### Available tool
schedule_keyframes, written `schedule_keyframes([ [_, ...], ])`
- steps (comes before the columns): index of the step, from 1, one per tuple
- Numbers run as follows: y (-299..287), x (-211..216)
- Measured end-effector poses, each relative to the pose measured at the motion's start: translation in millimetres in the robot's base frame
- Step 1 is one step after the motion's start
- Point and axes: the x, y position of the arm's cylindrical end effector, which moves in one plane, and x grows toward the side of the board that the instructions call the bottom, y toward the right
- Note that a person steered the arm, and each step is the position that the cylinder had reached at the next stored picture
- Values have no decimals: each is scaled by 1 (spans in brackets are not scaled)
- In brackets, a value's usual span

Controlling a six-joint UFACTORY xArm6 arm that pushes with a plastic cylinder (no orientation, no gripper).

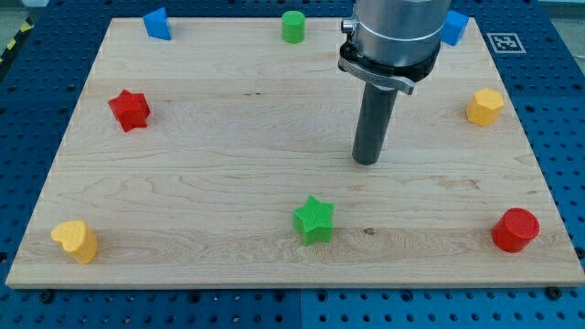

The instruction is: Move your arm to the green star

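Observation:
The green star (314,220) lies on the wooden board (228,183) near the view's bottom, at the middle. My tip (366,161) stands on the board up and to the right of the star, with a clear gap between them. The rod hangs from the grey arm body (395,32) at the view's top.
A red star (130,110) at the left. A blue block (157,24) top left. A green cylinder (292,26) top middle. A blue block (454,27) top right, partly behind the arm. A yellow hexagon block (484,107) right. A red cylinder (515,229) bottom right. A yellow block (75,240) bottom left.

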Motion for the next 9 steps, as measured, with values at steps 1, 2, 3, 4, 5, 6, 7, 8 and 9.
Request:
schedule_keyframes([
  [1, 0, 0],
  [2, -14, 1],
  [3, -50, 15],
  [4, -62, 15],
  [5, -69, 17],
  [6, -101, 31],
  [7, -120, 38],
  [8, -123, 52],
  [9, -127, 112],
])
